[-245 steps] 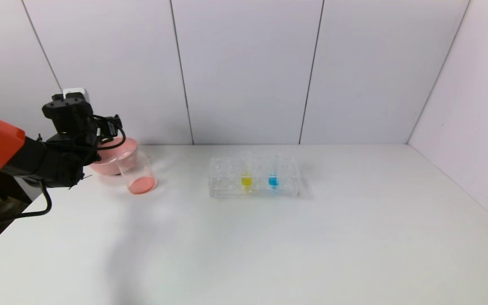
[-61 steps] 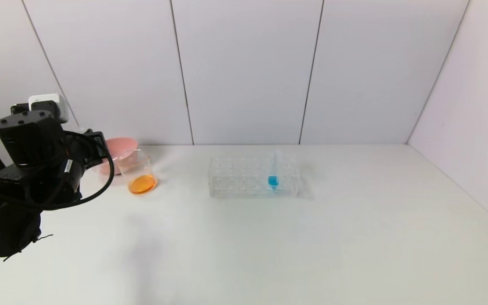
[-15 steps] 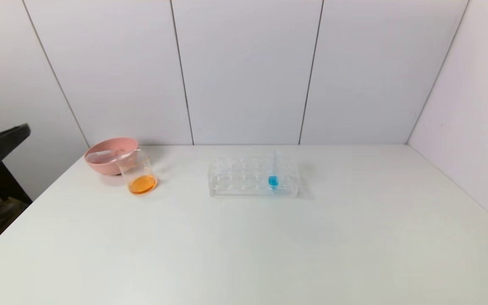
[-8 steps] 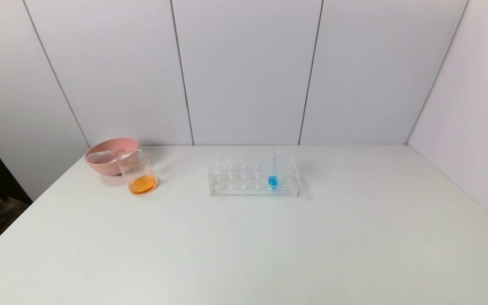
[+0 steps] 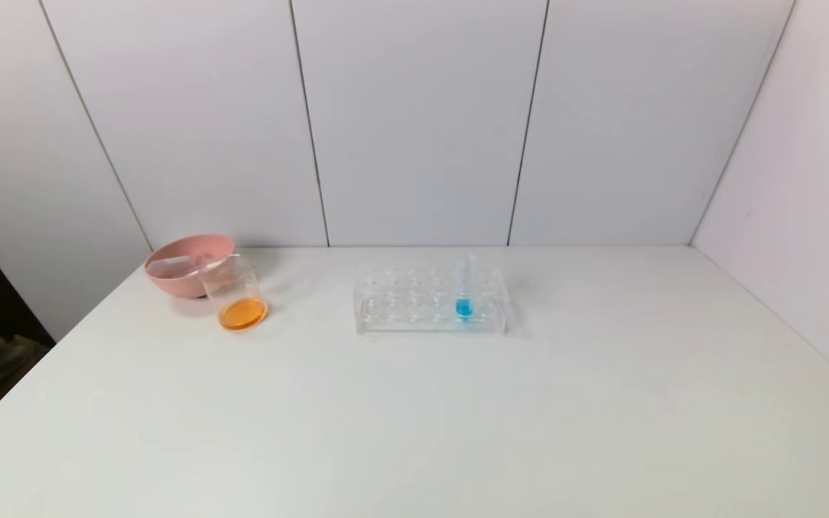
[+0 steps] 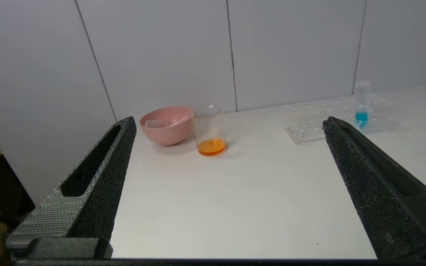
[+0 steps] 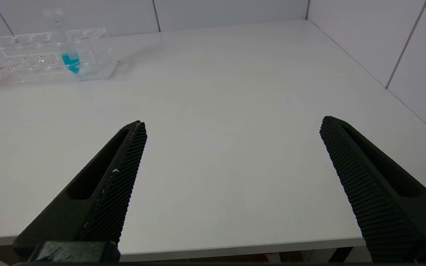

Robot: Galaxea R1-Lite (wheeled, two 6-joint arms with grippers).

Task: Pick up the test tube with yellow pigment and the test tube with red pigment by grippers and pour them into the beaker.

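Note:
The beaker (image 5: 234, 293) stands on the white table at the back left, next to the pink bowl, with orange liquid at its bottom; it also shows in the left wrist view (image 6: 210, 130). No tube with yellow or red liquid is in view. Clear empty tubes (image 5: 186, 265) lie in the pink bowl (image 5: 183, 277). My left gripper (image 6: 227, 123) is open and empty, held back off the table's near left edge. My right gripper (image 7: 232, 127) is open and empty at the near right edge. Neither gripper shows in the head view.
A clear tube rack (image 5: 430, 301) stands mid-table at the back and holds one tube with blue liquid (image 5: 464, 296); both also show in the right wrist view (image 7: 68, 55). White wall panels close the back and the right side.
My left arm has drawn back out of the head view over the last second. Since 16 s ago the yellow tube left the rack and the beaker's liquid turned from pink-red to orange.

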